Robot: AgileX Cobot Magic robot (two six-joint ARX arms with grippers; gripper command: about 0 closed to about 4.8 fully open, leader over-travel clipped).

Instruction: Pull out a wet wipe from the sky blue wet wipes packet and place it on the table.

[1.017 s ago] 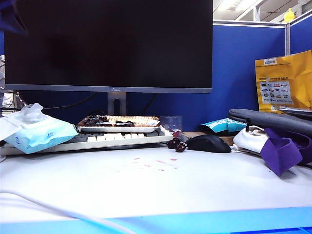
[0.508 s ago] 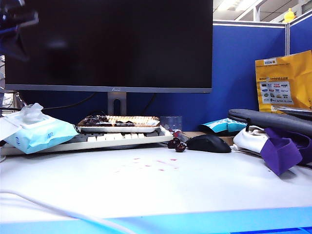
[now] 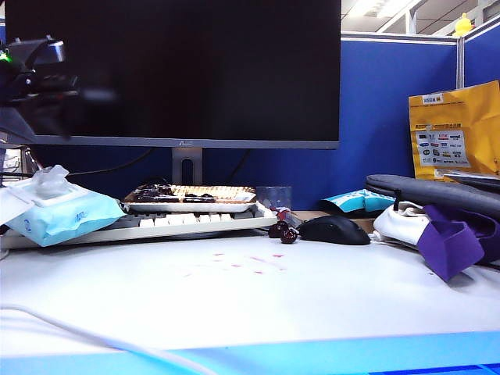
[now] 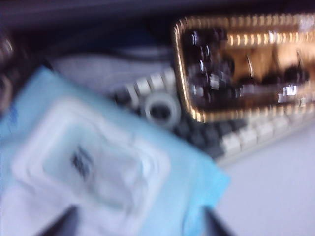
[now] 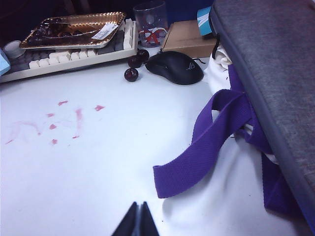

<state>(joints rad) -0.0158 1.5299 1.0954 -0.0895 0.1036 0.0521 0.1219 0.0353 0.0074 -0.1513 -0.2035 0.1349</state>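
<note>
Your left gripper (image 4: 138, 223) has just come down with its jaws wide above the sky blue wet wipes packet (image 3: 62, 215) at the far left, ready to pinch the wet wipe (image 3: 48, 181), while your right gripper (image 5: 138, 221) rests pinched closed.

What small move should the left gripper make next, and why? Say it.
Probably lower the left gripper onto the wipe sticking up from the blue packet and close on it. The gripper hangs above the packet with nothing between its tips, which stand apart in the left wrist view, and no wipe lies on the table yet. The right gripper is shut, far off.
</note>
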